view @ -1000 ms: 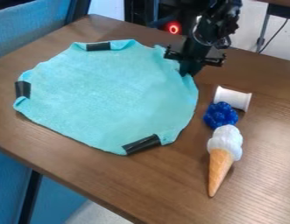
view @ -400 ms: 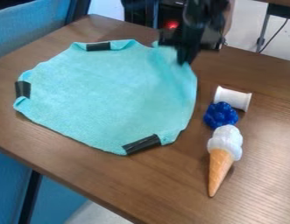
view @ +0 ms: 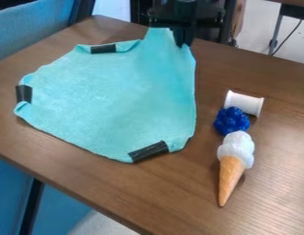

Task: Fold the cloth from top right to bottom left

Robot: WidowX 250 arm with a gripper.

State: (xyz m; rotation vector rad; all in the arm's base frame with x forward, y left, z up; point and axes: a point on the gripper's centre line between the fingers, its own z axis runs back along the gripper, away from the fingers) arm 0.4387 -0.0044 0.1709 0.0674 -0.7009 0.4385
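Cloth (view: 114, 94) grasped by hand (view: 181, 41) at raised far-right corner; judged light, limp, likely to sag; best pinched just inside hem, not at very edge.

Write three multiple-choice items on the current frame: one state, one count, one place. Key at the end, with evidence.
1. State of the top right corner of the cloth:
A) folded over to the bottom left
B) raised at the gripper
C) pressed flat

2. Black strips showing on the cloth:
A) three
B) one
C) six

3. Place of the blue piece:
A) on the cloth
B) under the gripper
C) between the white spool and the ice cream cone

Key:
1 B: the cloth rises to a peak at the gripper.
2 A: one each at the top, left and bottom edges.
3 C: spool above it, cone below it in the view.
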